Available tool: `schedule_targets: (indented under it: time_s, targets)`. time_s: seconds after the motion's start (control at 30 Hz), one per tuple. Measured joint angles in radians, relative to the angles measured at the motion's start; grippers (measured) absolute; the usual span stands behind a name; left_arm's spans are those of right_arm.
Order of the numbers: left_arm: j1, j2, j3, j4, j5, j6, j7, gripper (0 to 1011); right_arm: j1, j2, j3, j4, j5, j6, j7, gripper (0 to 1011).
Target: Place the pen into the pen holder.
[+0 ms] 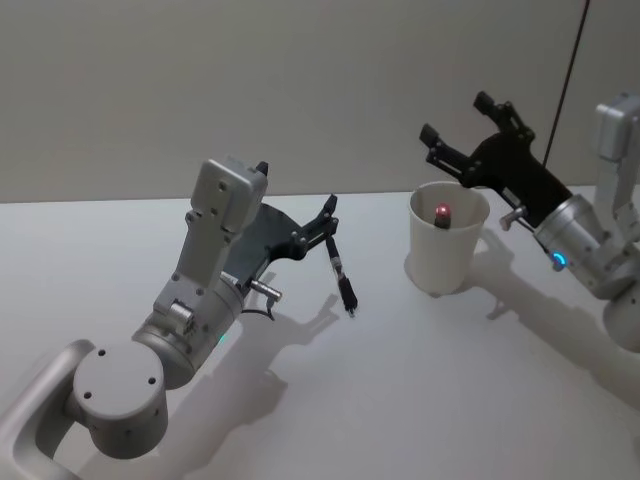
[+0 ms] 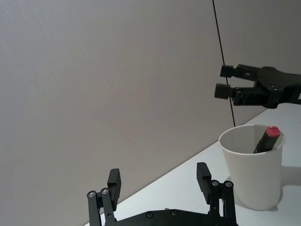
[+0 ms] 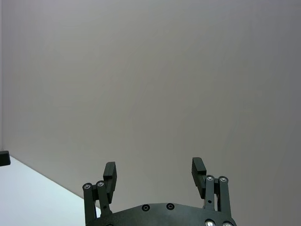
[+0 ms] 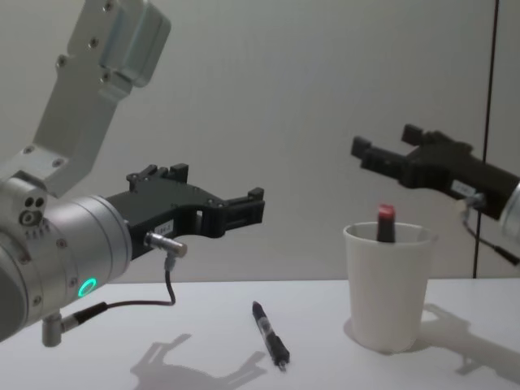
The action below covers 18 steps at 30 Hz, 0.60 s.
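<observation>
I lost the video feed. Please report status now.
Left gripper open, above black pen on table. Right gripper open, above cup. Red-capped pen inside cup. No obstacle seen.

Soft, rather dim light lies evenly over the plain white surface (image 1: 400, 400) and grey wall (image 1: 200, 80). The white paper cup (image 4: 388, 284) throws a soft-edged shadow (image 4: 467, 329) to its right; a green ring lamp (image 4: 85, 286) glows.
</observation>
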Motion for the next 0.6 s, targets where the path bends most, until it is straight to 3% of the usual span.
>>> schedule_targets:
  time_s: [0.6]
  targets:
    - [0.0,0.0,0.0,0.0,0.0,0.0,0.0,1001,-0.202,0.088,0.057,-0.318,-0.024,-0.014,-0.188,1002]
